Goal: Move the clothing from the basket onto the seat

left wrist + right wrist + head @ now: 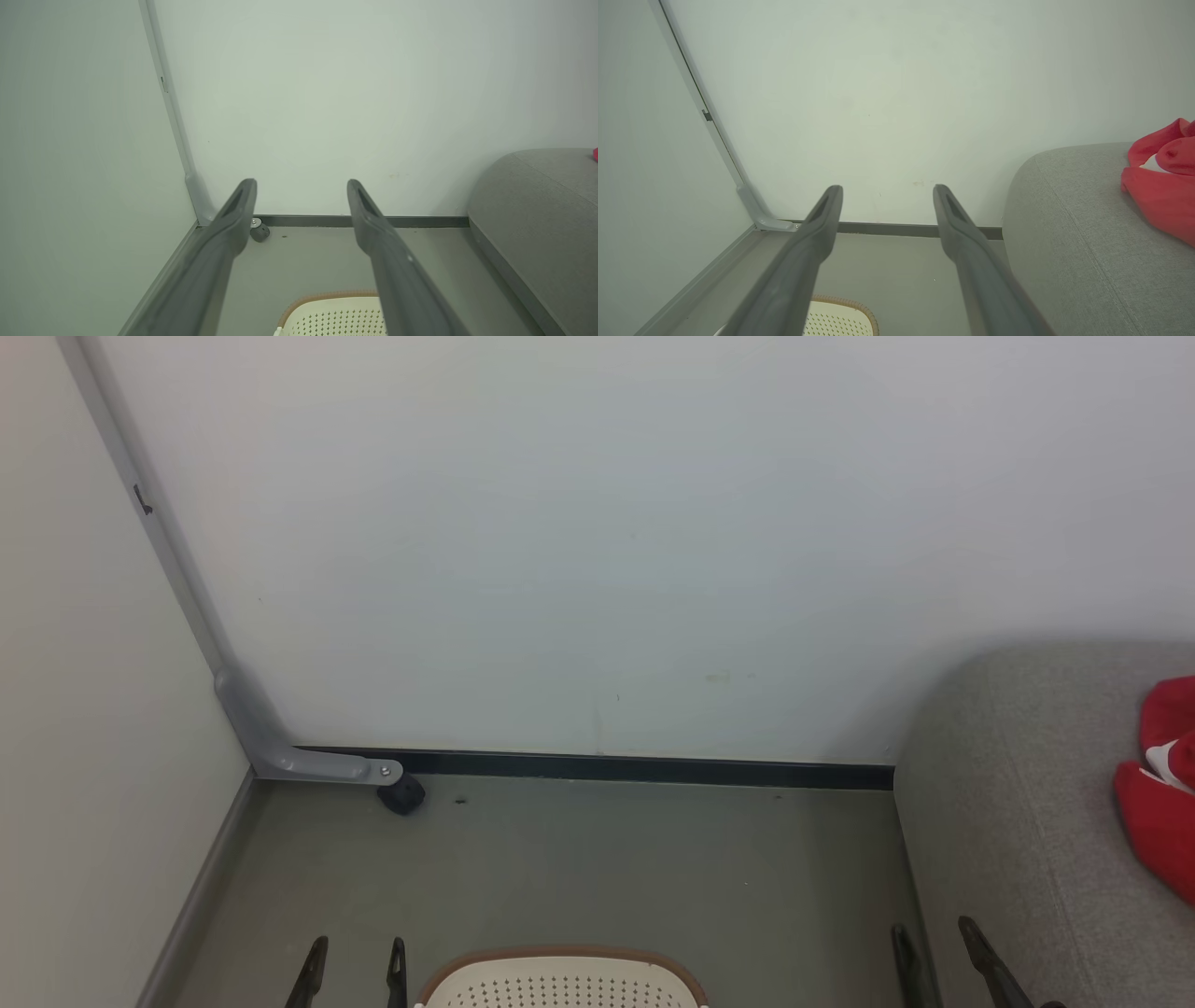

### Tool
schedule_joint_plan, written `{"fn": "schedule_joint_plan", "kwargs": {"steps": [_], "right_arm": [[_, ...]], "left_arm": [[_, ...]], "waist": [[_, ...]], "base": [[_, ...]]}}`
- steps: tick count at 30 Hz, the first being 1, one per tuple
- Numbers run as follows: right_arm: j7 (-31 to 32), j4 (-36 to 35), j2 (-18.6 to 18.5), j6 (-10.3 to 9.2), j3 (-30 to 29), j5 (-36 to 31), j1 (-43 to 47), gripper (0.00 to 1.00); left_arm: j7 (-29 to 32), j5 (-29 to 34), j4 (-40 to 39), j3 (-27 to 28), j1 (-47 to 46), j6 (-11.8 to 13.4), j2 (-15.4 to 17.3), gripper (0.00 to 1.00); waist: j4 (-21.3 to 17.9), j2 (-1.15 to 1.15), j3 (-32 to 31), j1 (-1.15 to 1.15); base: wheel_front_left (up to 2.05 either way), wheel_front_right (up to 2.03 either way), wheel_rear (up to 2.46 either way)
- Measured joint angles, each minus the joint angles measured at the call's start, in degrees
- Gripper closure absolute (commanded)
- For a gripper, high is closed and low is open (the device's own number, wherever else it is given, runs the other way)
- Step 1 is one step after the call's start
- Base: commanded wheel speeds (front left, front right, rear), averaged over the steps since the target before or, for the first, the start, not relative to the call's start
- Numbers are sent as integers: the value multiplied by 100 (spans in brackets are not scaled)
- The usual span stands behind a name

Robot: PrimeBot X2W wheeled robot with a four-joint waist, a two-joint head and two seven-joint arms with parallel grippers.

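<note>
Red clothing (1162, 793) with a white patch lies on the grey seat (1018, 784) at the right edge of the head view; the right wrist view shows the clothing (1164, 186) on the seat (1078, 242) too. The cream basket (560, 980) with a brown rim stands on the floor at the bottom centre, its inside hidden. My left gripper (358, 947) is open just left of the basket (329, 315). My right gripper (934, 929) is open beside the seat's front corner. Both hold nothing, as the left gripper (301, 184) and right gripper (887, 190) show in the wrist views.
A white wall stands ahead with a dark skirting strip (644, 767). A grey metal post (233, 700) runs down the left corner to a bracket with a small black caster (402, 795). Grey floor (607, 859) lies between the wall and the basket.
</note>
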Motion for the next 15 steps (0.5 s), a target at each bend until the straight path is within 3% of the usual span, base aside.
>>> {"fn": "schedule_joint_plan", "kwargs": {"steps": [15], "right_arm": [[0,29,29,8,-52,-52,-8,0]], "left_arm": [[0,-169,-3,76,103,-249,-2,0]], "waist": [[-6,0,66,0]], "base": [[0,0,0]]}}
